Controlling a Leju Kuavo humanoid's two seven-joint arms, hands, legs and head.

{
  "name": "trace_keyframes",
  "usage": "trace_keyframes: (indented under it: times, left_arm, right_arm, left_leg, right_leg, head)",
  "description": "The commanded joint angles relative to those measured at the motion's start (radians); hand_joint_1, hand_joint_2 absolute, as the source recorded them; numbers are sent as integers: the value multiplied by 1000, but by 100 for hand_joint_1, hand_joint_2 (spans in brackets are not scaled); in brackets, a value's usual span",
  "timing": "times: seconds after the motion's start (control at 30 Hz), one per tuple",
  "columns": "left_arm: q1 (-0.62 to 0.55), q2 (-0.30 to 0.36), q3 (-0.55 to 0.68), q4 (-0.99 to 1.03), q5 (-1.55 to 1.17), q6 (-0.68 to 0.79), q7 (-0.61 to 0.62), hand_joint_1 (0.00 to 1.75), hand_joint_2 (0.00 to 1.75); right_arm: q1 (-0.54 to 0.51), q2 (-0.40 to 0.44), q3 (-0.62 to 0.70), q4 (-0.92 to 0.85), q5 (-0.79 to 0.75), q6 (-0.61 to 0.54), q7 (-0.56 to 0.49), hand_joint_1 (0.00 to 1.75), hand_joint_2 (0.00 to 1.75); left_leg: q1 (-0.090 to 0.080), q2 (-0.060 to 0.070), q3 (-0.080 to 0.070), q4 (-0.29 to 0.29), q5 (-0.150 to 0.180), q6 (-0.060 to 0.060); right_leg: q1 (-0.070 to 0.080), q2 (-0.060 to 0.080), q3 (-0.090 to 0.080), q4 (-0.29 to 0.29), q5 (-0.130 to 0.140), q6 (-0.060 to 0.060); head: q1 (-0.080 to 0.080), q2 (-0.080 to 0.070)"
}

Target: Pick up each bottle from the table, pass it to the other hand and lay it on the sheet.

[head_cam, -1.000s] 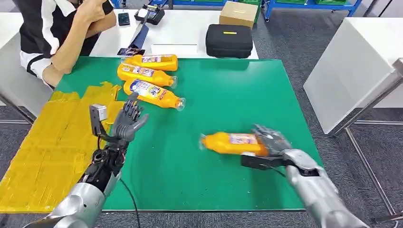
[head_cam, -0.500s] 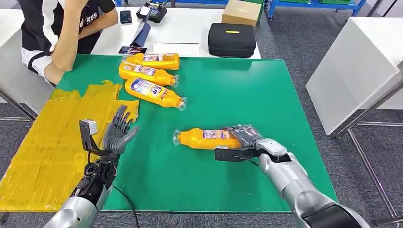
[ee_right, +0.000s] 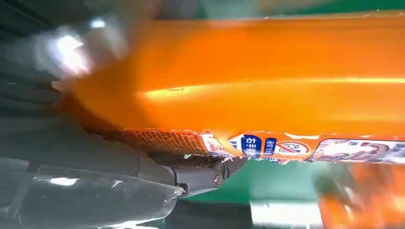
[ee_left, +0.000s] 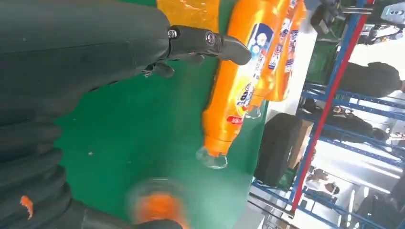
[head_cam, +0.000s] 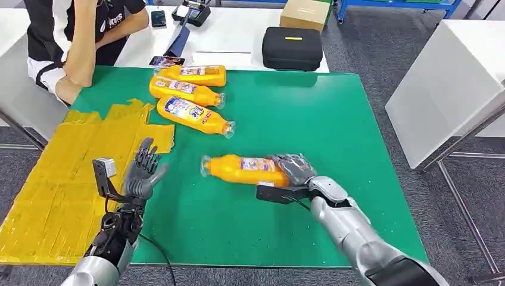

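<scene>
Orange bottle (head_cam: 244, 170) in right robot hand (head_cam: 296, 168)

The right hand (head_cam: 296, 168) has carried its orange bottle (head_cam: 244, 170) leftward toward the open left hand (head_cam: 143, 173).

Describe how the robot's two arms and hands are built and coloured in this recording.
Both arms are silver metal shells. The left hand and right hand have dark grey fingers. The left forearm shows exposed black mechanics, a trailing black cable and a small grey box on a bracket. A black bracket sits at the right wrist.

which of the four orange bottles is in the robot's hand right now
The lone bottle at mid-table, gripped at its base by the right hand. The other three bottles lie untouched in a row at the mat's far left.
</scene>
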Motion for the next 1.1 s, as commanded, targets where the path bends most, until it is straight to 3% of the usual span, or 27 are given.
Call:
trace_keyframes:
  times: [0.03,0.17,0.63,0.73,0.93,1.03,1.07,1.1]
  left_arm:
    - [36,18,-129,-116,19,32,15,0,175]
    - [51,0,-192,-175,21,56,40,0,175]
    - [51,-2,-195,-178,21,59,43,0,175]
    - [51,-8,-246,-197,15,75,56,0,175]
    - [-99,-126,-416,-79,3,112,118,0,175]
    - [-121,-147,-457,-50,-1,90,107,0,175]
    - [-131,-154,-475,-40,-5,78,99,0,175]
    - [-140,-167,-497,-40,11,-23,82,0,175]
  right_arm:
    - [-45,118,-187,-9,-161,-73,22,175,175]
    - [-23,144,-227,-25,-243,-106,-10,175,175]
    - [-22,145,-226,-24,-245,-107,-11,175,175]
    - [-9,154,-255,-28,-313,-108,-47,175,175]
    - [59,116,-342,-51,-496,-131,-152,175,175]
    - [68,114,-355,-32,-523,-132,-166,175,175]
    - [68,119,-362,-24,-535,-144,-170,175,175]
    - [65,133,-356,-17,-548,-91,-197,175,175]
  left_leg:
    - [-1,-4,1,1,-3,1]
    - [-1,-8,-4,1,-1,1]
    - [-2,-11,-2,1,-4,2]
    - [-2,-12,-3,1,-4,2]
    - [-1,-22,-5,3,-3,2]
    - [-2,-25,-6,3,-1,4]
    - [-3,-23,-8,1,0,4]
    - [-3,-21,-9,1,0,4]
  right_leg:
    - [0,-2,2,1,-3,-4]
    - [0,-7,-1,1,-3,-3]
    - [-1,-9,1,2,-7,-4]
    - [-1,-10,1,2,-7,-4]
    - [-1,-19,1,2,-9,-4]
    - [-2,-24,1,1,-9,-3]
    - [-2,-22,-1,0,-7,-2]
    - [-2,-20,-2,0,-6,-2]
  head:
    - [0,0]
    - [0,0]
    - [0,0]
    - [0,0]
    - [0,0]
    - [0,0]
    - [0,0]
    - [0,0]
